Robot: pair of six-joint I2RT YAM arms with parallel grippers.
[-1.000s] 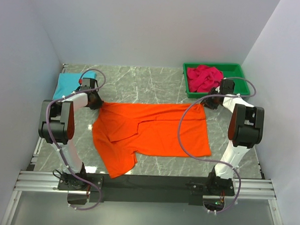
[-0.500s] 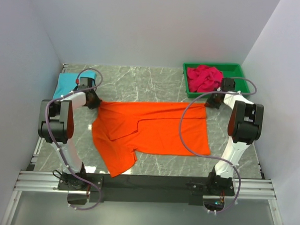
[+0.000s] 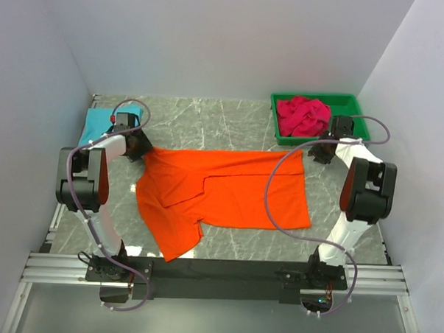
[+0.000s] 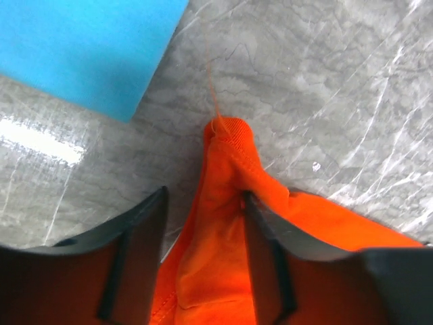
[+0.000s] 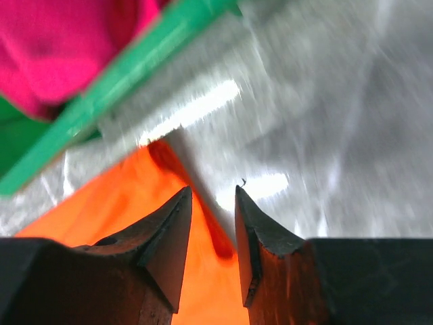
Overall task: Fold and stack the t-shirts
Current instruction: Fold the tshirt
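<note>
Between the parted fingers of the left gripper (image 4: pixel 203 196), a bunched corner of the bright orange cloth t-shirt (image 4: pixel 226 156) fills the gap. Ahead of those fingertips and off the right finger, the grey marbled table (image 4: pixel 325 101) lies bare, open for a pass. Ahead and off the left finger lies the flat, folded turquoise-blue t-shirt (image 4: pixel 88 47). It is near the orange corner but apart from it, with a bare strip between.

The right gripper (image 5: pixel 212 193) shows a narrow gap between its fingers, over the orange hem. Ahead and off its left finger, the wall of the green plastic bin (image 5: pixel 122 71) bars the way close by, with a crimson-pink t-shirt (image 5: pixel 61 40) heaped inside. Ahead and off its right finger the table is bare.
</note>
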